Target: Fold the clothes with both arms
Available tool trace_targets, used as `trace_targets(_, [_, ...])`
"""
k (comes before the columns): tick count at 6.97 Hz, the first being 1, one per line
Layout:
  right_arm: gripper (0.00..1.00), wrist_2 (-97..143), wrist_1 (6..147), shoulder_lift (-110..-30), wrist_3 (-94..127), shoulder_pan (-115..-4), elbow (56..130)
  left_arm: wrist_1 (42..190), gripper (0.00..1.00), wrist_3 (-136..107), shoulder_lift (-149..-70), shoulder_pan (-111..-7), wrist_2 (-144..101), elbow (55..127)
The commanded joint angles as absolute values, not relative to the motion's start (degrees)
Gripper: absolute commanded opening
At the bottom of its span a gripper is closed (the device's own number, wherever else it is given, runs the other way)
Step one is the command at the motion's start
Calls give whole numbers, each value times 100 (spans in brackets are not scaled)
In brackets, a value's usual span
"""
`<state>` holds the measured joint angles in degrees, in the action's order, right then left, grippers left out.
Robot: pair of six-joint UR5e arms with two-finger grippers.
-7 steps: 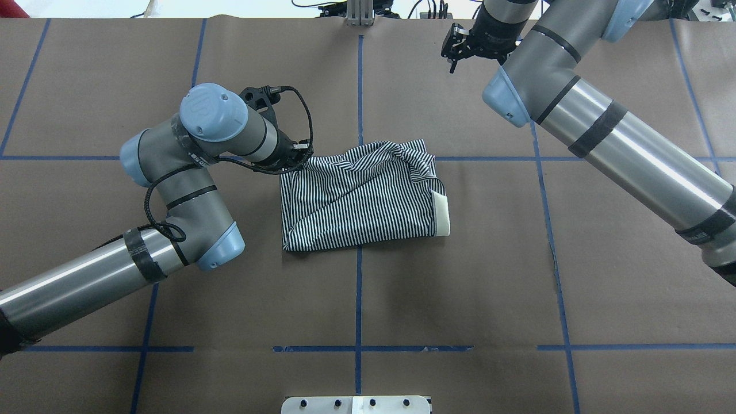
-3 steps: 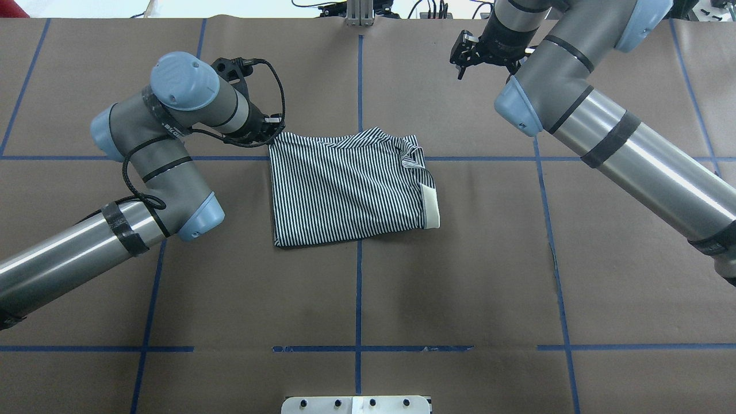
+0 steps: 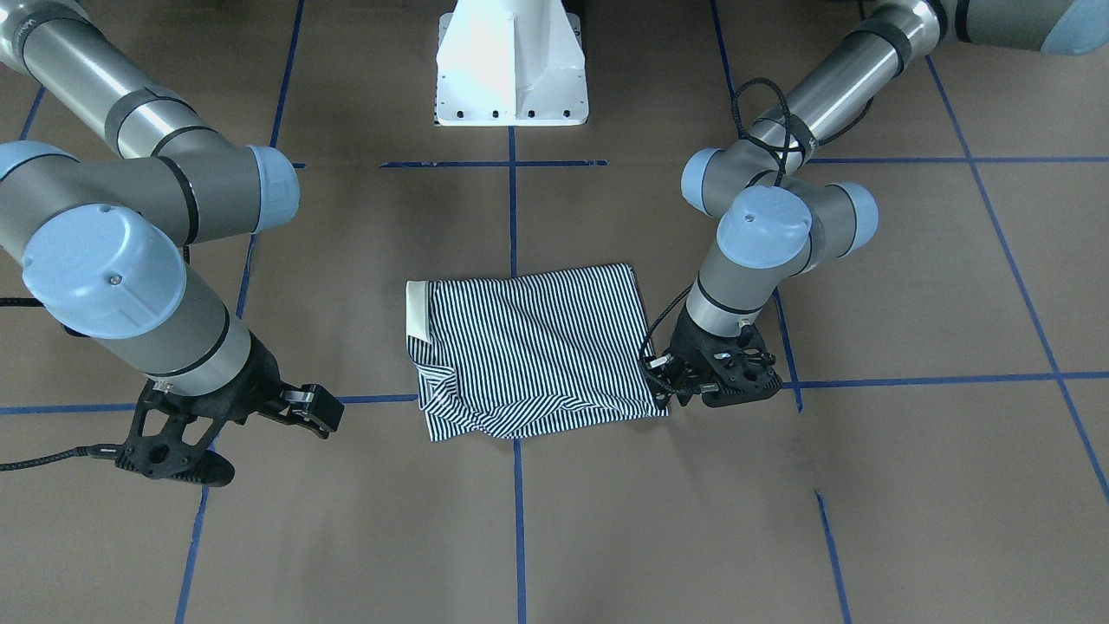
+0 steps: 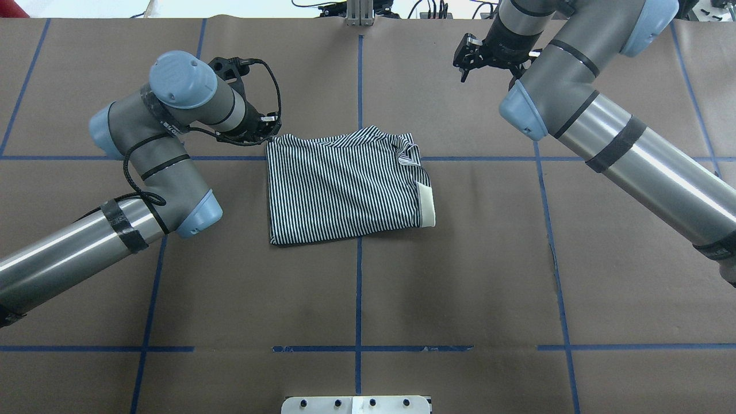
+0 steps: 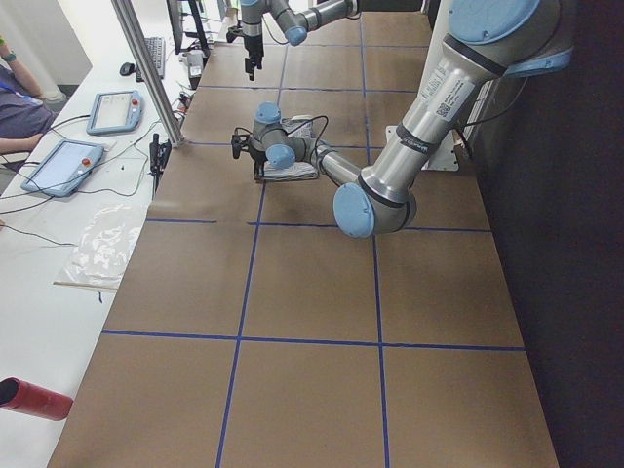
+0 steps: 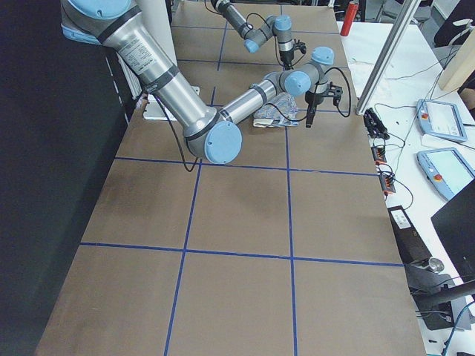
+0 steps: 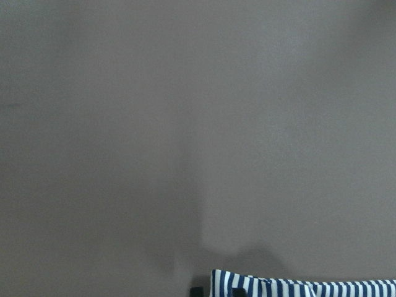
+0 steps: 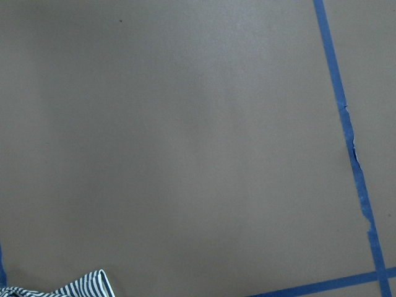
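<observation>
The striped polo shirt (image 4: pixel 345 187) lies folded into a flat rectangle at the table's middle, with its cream collar (image 4: pixel 426 206) on the right edge. It also shows in the front view (image 3: pixel 533 347). My left gripper (image 4: pixel 269 131) sits low at the shirt's far left corner and is opening to let go of that corner (image 3: pixel 660 400). In the left wrist view the striped fabric (image 7: pixel 297 288) shows as a thin strip along the right half of the bottom edge. My right gripper (image 4: pixel 467 56) hangs open and empty above the table, far right of the shirt; it also shows in the front view (image 3: pixel 314 409). A bit of shirt (image 8: pixel 80 288) shows in the right wrist view.
Brown paper with blue tape lines (image 4: pixel 359 287) covers the table. The white pedestal base (image 3: pixel 509 65) stands at the robot's side. A metal post (image 4: pixel 359 11) stands at the far edge. A side desk holds tablets (image 5: pixel 63 166) and cables.
My left gripper moved left and away from the robot, pulling the shirt's far left corner out, and the rumpled shirt now lies flatter. My right gripper drifted slightly right.
</observation>
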<state>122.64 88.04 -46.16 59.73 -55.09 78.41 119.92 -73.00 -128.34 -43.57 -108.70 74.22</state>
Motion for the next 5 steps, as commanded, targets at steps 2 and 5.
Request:
trace_targets(2, [100,11334,8807,-4370,5959,-4698,7919,11936,100,-6691,-12824,-4797,-11125,7453])
trace_targets(5, [100,10330,8815,-3923,5688,-3826,7361,11936,100,-5672,-12490,-5527,-11671,7506])
